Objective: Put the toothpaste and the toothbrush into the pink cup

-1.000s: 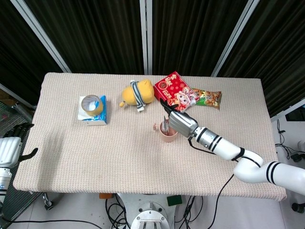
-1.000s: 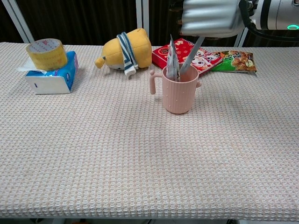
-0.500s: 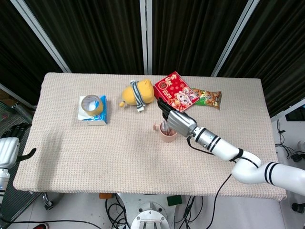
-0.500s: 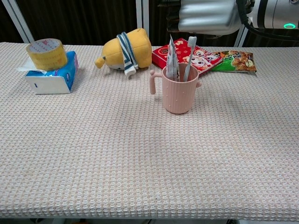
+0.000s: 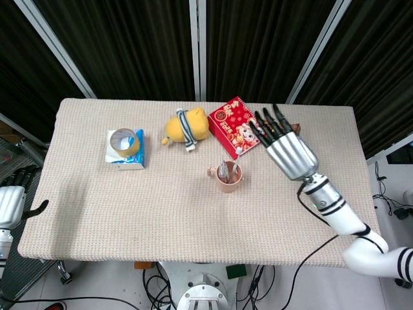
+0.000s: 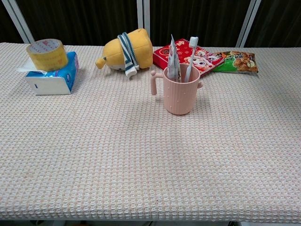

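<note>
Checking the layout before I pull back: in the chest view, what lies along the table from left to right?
Tape roll on the blue tissue pack → yellow plush toy → pink cup holding toothpaste and toothbrush → green snack packet.

Green snack packet (image 6: 236,61): in head view almost wholly hidden behind raised right hand (image 5: 290,152). Left hand (image 5: 13,200) cut by frame edge; finger posture unreadable. Lower toothbrush and toothpaste hidden inside pink ribbed plastic cup (image 6: 180,94).

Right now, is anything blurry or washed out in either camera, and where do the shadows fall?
Head view: evenly lit, sharp, the raised right hand only slightly soft. Chest view: crisp, the pink cup casting only a faint shadow on the table; no glare.
</note>
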Controlling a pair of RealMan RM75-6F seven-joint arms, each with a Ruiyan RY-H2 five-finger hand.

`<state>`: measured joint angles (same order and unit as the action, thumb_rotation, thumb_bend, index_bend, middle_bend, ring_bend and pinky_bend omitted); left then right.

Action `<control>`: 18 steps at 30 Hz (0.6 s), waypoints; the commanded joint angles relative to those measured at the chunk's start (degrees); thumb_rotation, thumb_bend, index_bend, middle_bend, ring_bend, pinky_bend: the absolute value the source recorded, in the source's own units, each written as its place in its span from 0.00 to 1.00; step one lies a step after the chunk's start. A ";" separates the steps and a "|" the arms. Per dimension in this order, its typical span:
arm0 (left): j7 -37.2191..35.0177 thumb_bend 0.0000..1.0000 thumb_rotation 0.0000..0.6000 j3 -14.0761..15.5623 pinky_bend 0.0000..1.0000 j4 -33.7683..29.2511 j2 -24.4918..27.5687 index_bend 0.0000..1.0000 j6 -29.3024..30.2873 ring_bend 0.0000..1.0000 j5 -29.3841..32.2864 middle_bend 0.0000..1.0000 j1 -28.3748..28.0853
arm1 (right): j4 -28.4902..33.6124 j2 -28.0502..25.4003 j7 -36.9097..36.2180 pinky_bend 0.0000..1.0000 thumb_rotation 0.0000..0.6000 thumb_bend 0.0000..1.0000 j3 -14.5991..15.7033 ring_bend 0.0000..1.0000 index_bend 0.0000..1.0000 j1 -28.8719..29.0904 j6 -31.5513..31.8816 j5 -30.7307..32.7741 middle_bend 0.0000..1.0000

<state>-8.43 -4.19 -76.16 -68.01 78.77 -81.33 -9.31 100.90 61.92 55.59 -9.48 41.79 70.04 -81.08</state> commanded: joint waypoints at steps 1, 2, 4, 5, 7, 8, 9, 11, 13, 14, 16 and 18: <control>1.75 0.20 1.00 -0.03 0.25 -1.60 0.58 0.17 1.02 0.12 -0.50 0.13 0.19 | 5.30 -5.56 -18.81 0.00 1.00 0.51 3.94 0.00 0.00 -14.73 9.54 6.02 0.00; 2.62 0.20 1.00 -0.03 0.25 -2.48 0.83 0.17 1.62 0.12 -0.77 0.13 0.33 | 5.11 -5.83 -23.65 0.00 1.00 0.51 5.65 0.00 0.00 -17.56 10.36 6.18 0.00; 4.01 0.20 1.00 -0.03 0.25 -3.81 1.17 0.17 2.69 0.12 -1.28 0.13 0.57 | 4.12 -5.80 -31.05 0.00 1.00 0.49 8.19 0.00 0.00 -21.28 10.66 6.24 0.00; 4.86 0.20 1.00 -0.02 0.25 -4.39 1.26 0.17 3.32 0.12 -1.52 0.13 0.74 | 3.19 -5.54 -34.50 0.00 1.00 0.48 9.33 0.00 0.00 -22.88 10.61 6.15 0.00; 7.00 0.20 1.00 0.04 0.25 -5.56 1.30 0.17 4.76 0.12 -1.98 0.13 1.23 | 0.02 -4.51 -39.80 0.00 1.00 0.48 11.74 0.00 0.00 -25.98 10.80 5.13 0.00; 7.95 0.20 1.00 0.14 0.25 -6.19 1.28 0.17 5.40 0.12 -2.22 0.13 1.49 | -2.00 -3.70 -41.44 0.00 1.00 0.48 12.91 0.00 0.00 -27.45 11.27 4.07 0.00; 8.48 0.20 1.00 0.25 0.25 -6.63 1.31 0.17 5.70 0.12 -2.38 0.13 1.66 | -3.42 -3.02 -42.33 0.00 1.00 0.48 13.56 0.00 0.00 -28.49 11.91 3.24 0.00; 9.59 0.20 1.00 0.56 0.25 -7.45 1.50 0.17 6.09 0.12 -2.76 0.13 1.92 | -6.33 -1.52 -43.75 0.00 1.00 0.48 14.37 0.00 0.00 -30.57 13.86 1.55 0.00; 10.42 0.20 1.00 0.77 0.25 -8.05 1.69 0.17 6.19 0.12 -2.94 0.13 2.07 | -8.14 -0.79 -44.21 0.00 1.00 0.48 14.60 0.00 0.00 -31.62 14.74 0.61 0.00; 10.76 0.20 1.00 0.88 0.25 -8.35 1.81 0.17 6.15 0.12 -3.00 0.13 2.10 | -8.71 -0.63 -44.52 0.00 1.00 0.48 14.58 0.00 0.00 -31.88 14.80 0.31 0.00; 11.21 0.20 1.00 1.00 0.25 -8.86 1.97 0.17 6.14 0.12 -3.13 0.13 2.16 | -9.50 -0.47 -45.40 0.00 1.00 0.48 14.20 0.00 0.00 -32.23 14.74 0.03 0.00; 11.31 0.20 1.00 1.03 0.25 -9.26 2.05 0.16 6.04 0.12 -3.10 0.13 2.18 | -10.25 -0.14 -45.94 0.00 1.00 0.48 13.40 0.00 0.00 -32.58 15.23 -0.08 0.00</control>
<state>2.83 -3.19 -85.31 -66.01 84.85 -84.41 -7.15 91.11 61.41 10.04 4.26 9.57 84.89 -80.89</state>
